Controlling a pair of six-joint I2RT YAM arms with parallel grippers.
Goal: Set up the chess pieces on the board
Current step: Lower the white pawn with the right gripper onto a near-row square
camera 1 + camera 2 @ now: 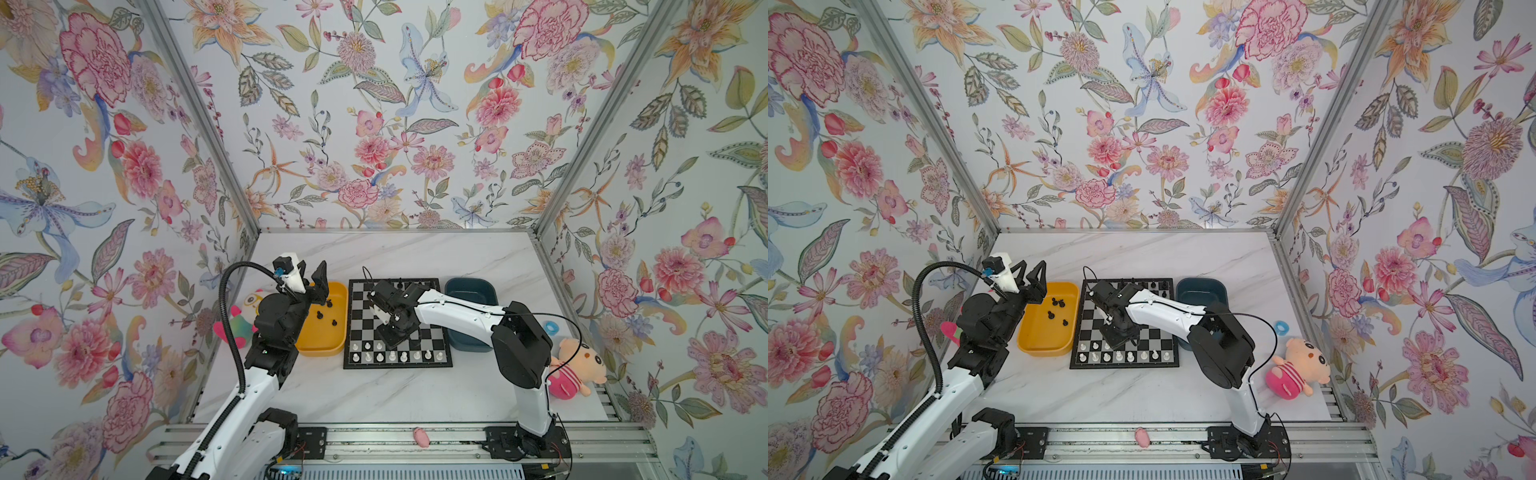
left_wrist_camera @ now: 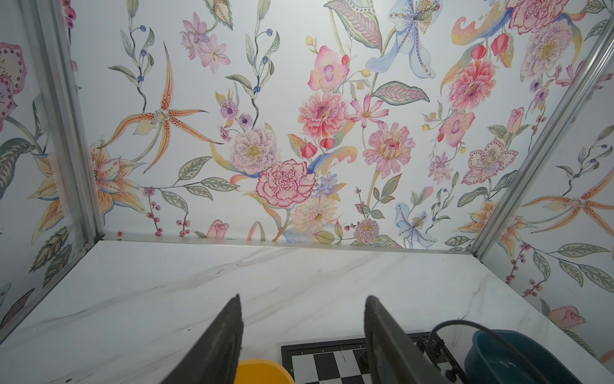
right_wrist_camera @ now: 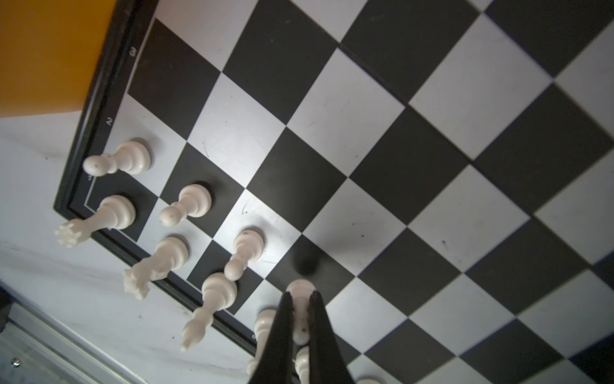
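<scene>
marble-patterned white covered the worktop (image 1: 395,257), and the board (image 1: 360,320) lay flat at its middle, squared to the front so both arms could reach it. the yellow tray (image 1: 328,345) sat just beside the board on the left and the dark blue tray (image 1: 478,291) just beside it on the right. we took them for the stores of the two colours, each kept on one arm's own side.

the left pincer (image 2: 304,297) was released and empty. it was raised over the far end of the yellow tray and aimed at the back wall. we judged it parked there to leave the board free for the other arm.

the right pincer (image 3: 300,294) reached across the board and was clenched on a white pawn (image 3: 300,316), gripped around its stem with the base pointing down.

the white chess pieces (image 1: 390,355) filled the nearest row, with three pawns in the row behind. some black chess pieces (image 1: 1154,285) stood along the far edge and a few black ones (image 1: 320,314) lay loose in the yellow tray.

the held pawn hung over the dark square next to the third pawn, and its shadow fell on that square. we judged it was about to be set down there, though we could not tell whether it touched the board.
</scene>
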